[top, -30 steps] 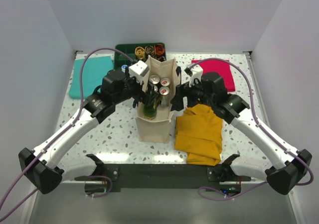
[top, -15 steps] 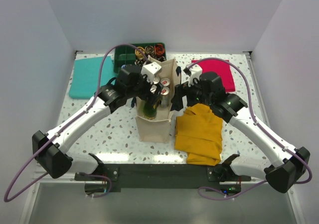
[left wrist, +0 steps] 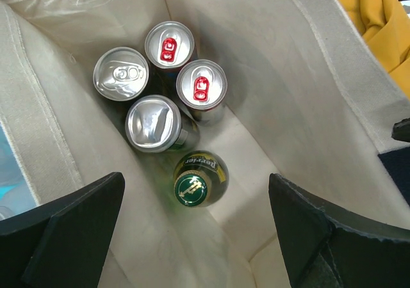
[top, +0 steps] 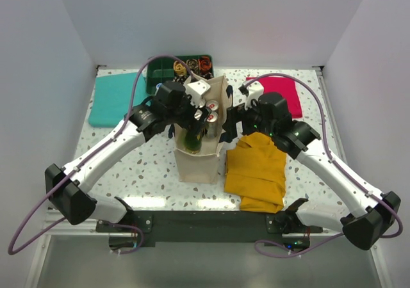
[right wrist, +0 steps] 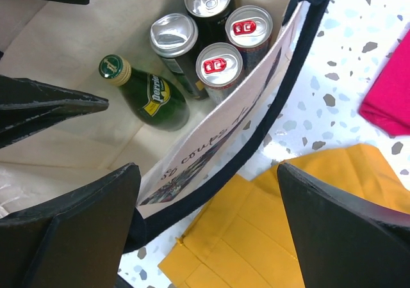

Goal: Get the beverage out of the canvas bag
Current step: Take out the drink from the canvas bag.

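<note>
The cream canvas bag (top: 197,163) stands upright at the table's middle, its mouth open. Inside stand a green Perrier bottle (left wrist: 199,179) and several cans (left wrist: 152,123); they also show in the right wrist view, the bottle (right wrist: 146,91) leaning beside the cans (right wrist: 219,67). My left gripper (top: 194,118) hangs open over the bag's mouth, its jaws wide either side of the bottle's cap and above it (left wrist: 195,237). My right gripper (top: 229,130) is open at the bag's right side, and the bag's wall with its navy strap (right wrist: 221,131) runs between its jaws (right wrist: 208,230).
A mustard-yellow cloth (top: 256,169) lies right of the bag, under my right arm. A pink cloth (top: 280,93) is at the back right, a teal cloth (top: 115,97) at the back left, and a green tray (top: 168,69) holding small items is behind the bag.
My left arm has lowered its open gripper a little over the bag's mouth. My right gripper has stayed at the bag's right side.
</note>
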Motion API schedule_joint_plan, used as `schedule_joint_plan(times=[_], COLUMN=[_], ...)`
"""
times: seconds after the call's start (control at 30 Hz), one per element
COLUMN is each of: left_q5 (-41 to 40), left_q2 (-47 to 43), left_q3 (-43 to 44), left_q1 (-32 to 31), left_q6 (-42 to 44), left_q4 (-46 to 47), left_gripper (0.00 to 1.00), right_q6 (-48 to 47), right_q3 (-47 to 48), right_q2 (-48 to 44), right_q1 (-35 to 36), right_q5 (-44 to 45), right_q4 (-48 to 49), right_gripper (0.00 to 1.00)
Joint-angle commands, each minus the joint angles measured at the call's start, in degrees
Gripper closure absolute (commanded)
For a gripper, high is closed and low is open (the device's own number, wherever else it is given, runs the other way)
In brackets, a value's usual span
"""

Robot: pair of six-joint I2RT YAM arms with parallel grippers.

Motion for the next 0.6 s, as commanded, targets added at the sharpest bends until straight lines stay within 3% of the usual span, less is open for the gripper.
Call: schedule_joint_plan(times=[0.0,0.57], left_q5=[-0.4,-0.9], left_q2=[0.8,6.0], left_q3=[4.3,9.7], left_q1=[-0.4,-0.5], left_q6=[1.9,2.7], left_q4=[-3.2,-9.0], left_gripper=[0.00,0.00], right_q6=[-0.5,-0.9], right_q3=[1.6,0.5], right_q2=[-2.0,-3.4], right_q1=[0.0,0.0], right_q5=[2.8,6.5], right_q4=[2.3,3.2], right_gripper=[0.07,0.04])
